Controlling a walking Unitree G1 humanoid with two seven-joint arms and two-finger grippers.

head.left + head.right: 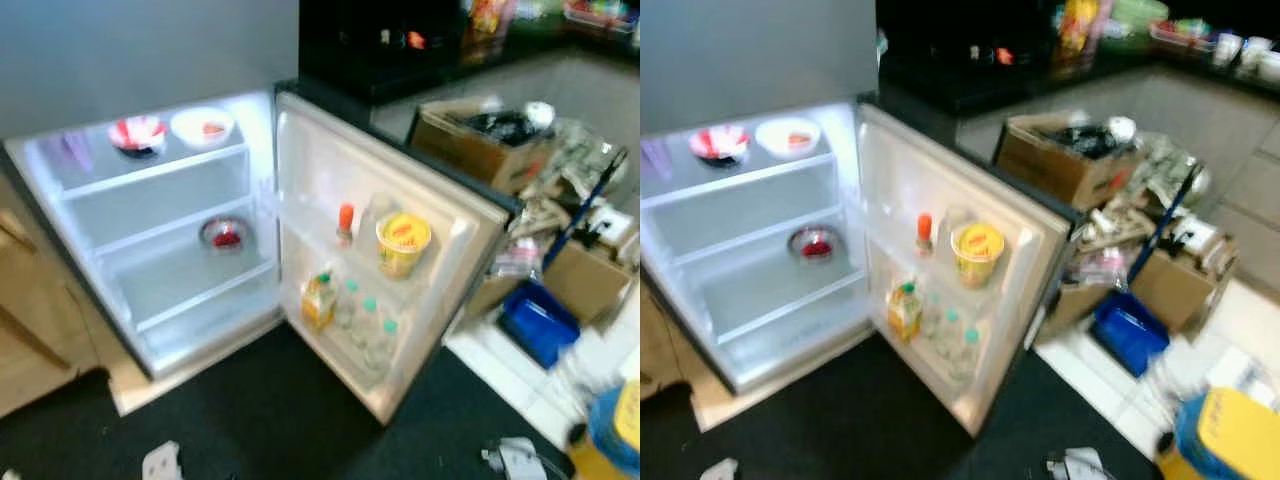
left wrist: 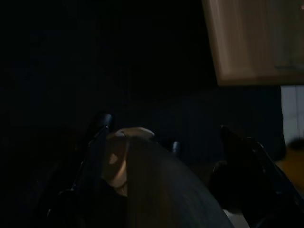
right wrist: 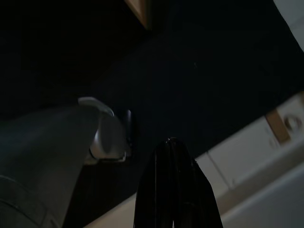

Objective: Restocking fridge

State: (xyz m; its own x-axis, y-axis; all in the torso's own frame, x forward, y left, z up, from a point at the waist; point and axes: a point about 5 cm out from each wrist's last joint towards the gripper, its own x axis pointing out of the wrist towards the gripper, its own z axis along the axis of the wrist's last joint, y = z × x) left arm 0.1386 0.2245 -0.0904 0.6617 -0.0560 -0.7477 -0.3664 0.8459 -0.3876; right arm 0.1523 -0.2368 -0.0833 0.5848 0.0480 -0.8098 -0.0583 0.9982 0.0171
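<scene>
The dark floor mat (image 1: 260, 420) lies nearest, beneath both my idle arms. My right tool (image 3: 173, 142) hangs clenched, empty; my left tool (image 2: 166, 142) is released. Ahead of both, the fridge (image 1: 160, 230) stands open, its door (image 1: 420, 200) swung wide so bottles (image 1: 365, 325) and a yellow tub (image 1: 403, 240) sit reachable for restocking.

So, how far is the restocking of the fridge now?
The fridge door stands open. Bowls sit on the top shelf, another bowl lower down, and the door racks hold a yellow tub and bottles. Nothing seems in hand: both arms hang low in the dark wrist views. Most shelves look bare, so much is probably left.
</scene>
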